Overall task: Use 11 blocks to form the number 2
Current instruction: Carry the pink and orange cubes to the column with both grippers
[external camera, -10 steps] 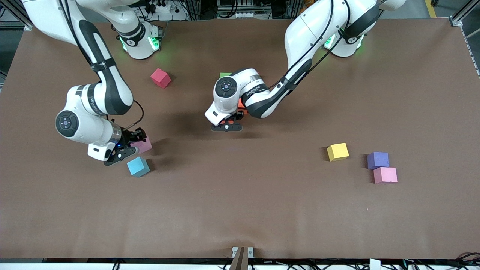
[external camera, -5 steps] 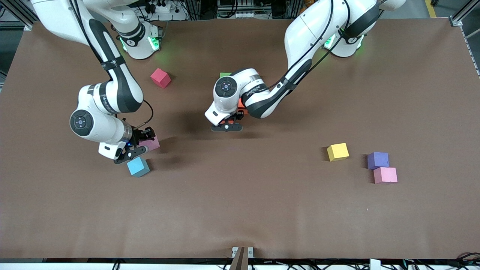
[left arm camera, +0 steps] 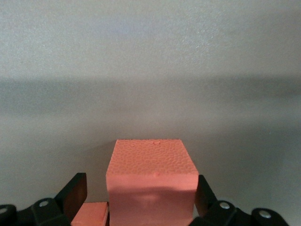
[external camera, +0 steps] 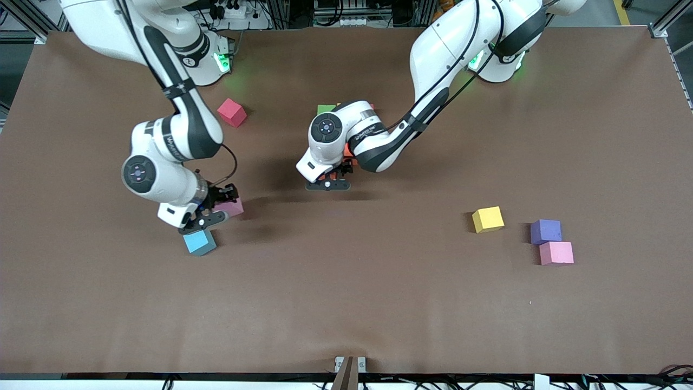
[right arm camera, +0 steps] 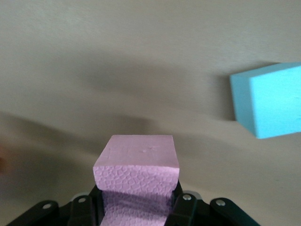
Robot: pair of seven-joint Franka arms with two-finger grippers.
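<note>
The pink cube (right arm camera: 137, 176), judged light, soft foam, is gripped on two flat sides by the right gripper (external camera: 208, 214); the left gripper (external camera: 328, 181) is spread around an orange cube (left arm camera: 151, 183).

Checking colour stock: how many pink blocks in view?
2. One pink block is held in the right gripper above the blue block; the other touches the purple block. More may hide under the left arm.
</note>
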